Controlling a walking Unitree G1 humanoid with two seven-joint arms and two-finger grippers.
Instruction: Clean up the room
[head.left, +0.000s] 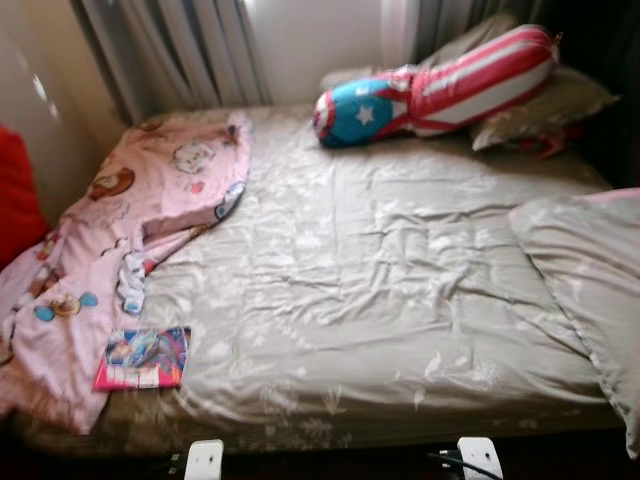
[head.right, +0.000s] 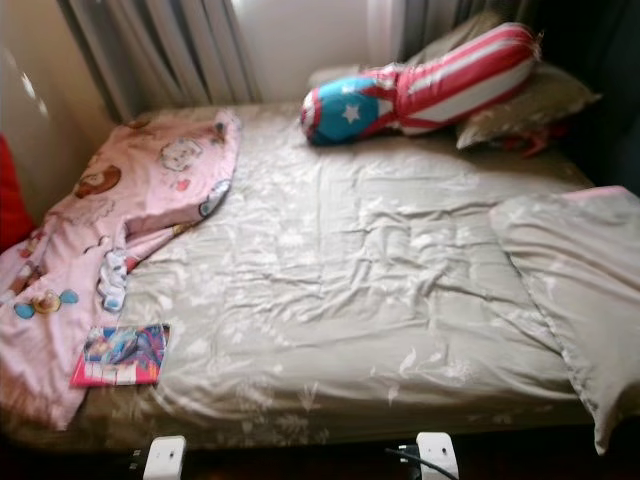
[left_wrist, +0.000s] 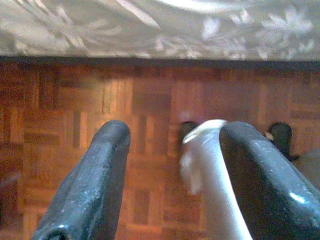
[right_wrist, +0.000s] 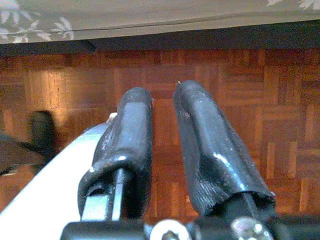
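Observation:
A bed (head.left: 370, 280) with a crumpled grey flowered sheet lies before me. A pink cartoon blanket (head.left: 130, 220) is bunched along its left side and hangs over the front corner. A colourful book (head.left: 143, 358) rests near the front left edge, partly on the blanket. A blue, red and white striped bolster (head.left: 440, 85) lies across the head of the bed. Both arms hang low over the parquet floor (left_wrist: 150, 100), next to the bed's edge. My left gripper (left_wrist: 175, 132) is open and holds nothing. My right gripper (right_wrist: 162, 95) has its fingers close together and is empty.
A grey pillow (head.left: 590, 280) sticks out over the bed's right side, and more pillows (head.left: 545, 105) lie behind the bolster. Grey curtains (head.left: 170, 50) hang at the back left. Something red (head.left: 15, 195) stands at the far left. The bed's overhanging sheet (right_wrist: 150, 17) is just ahead of both grippers.

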